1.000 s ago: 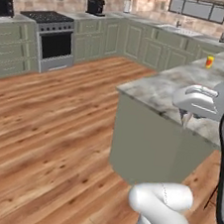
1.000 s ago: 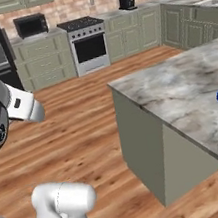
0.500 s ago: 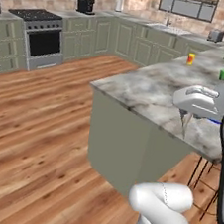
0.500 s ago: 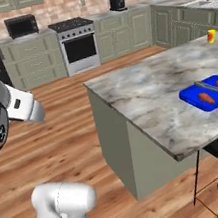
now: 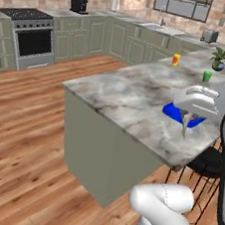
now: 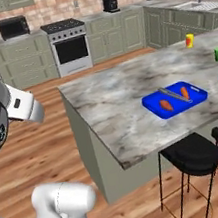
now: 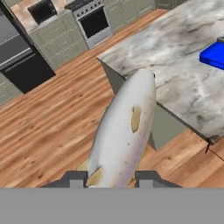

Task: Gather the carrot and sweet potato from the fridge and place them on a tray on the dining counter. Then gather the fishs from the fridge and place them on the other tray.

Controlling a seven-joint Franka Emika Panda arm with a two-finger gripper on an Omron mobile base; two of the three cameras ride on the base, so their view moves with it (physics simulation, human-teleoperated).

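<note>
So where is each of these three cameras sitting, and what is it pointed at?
Left base view: behind the arm on its left, facing the dining counter and stove; the white arm rises at lower right, its end effector carrying a pale fish.
Right base view: behind on the right, facing the same counter and a blue tray holding the carrot and sweet potato; arm at left.
Hand view: on the hand, looking along the held fish toward floor and counter.
Both base views share counter and stove.

A pale silvery fish sits clamped between the gripper fingertips — head pointing away. Beyond it lie the dining counter corner and a blue tray — wood floor below.
</note>
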